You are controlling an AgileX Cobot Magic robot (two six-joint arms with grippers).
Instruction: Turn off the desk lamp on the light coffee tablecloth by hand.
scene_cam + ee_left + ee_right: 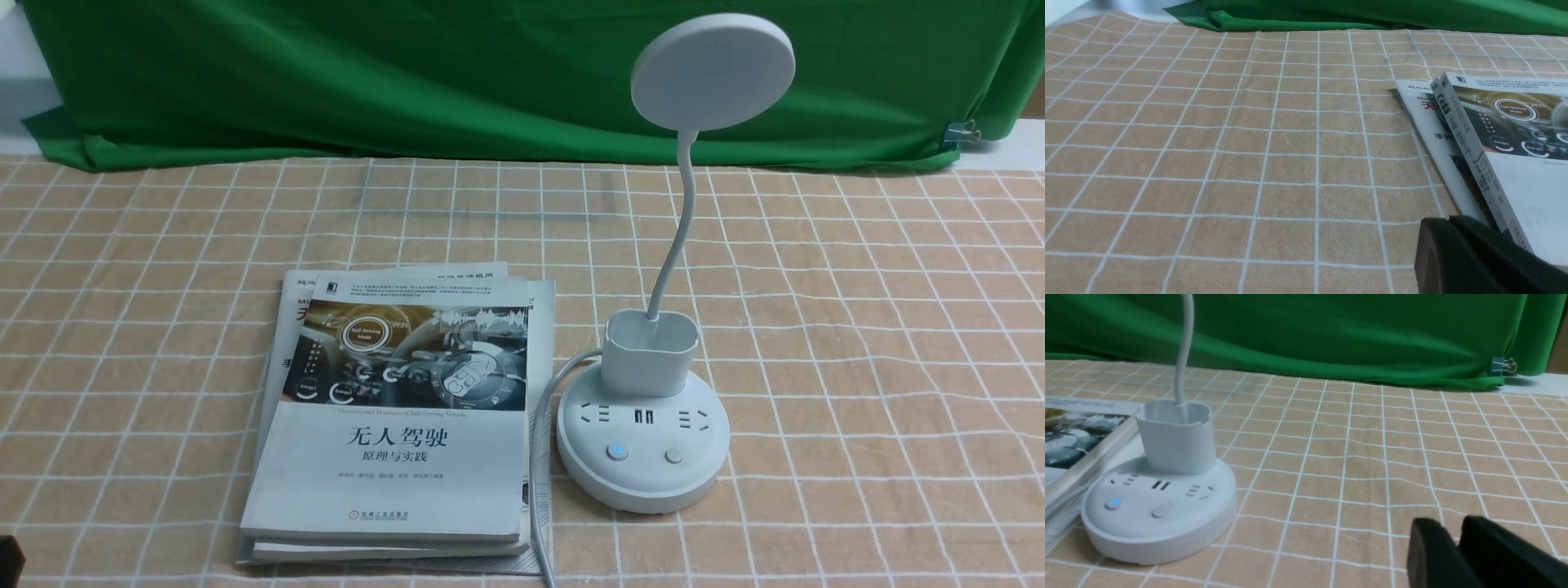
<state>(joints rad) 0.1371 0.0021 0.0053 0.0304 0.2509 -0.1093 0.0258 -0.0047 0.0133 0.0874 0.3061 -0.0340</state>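
Observation:
The white desk lamp stands on the light coffee tablecloth, right of centre. Its round disc head is up on the curved gooseneck, above the pen-holder cup. Of the two buttons on the base, the left one glows blue and the right one is unlit. The lamp base also shows in the right wrist view. My right gripper is part open and empty, low over the cloth, well to the right of the base. My left gripper is shut and empty beside the books.
A stack of books lies just left of the lamp, and the lamp's white cord runs between them toward the front edge. A green backdrop cloth hangs at the back, with a binder clip at its right end.

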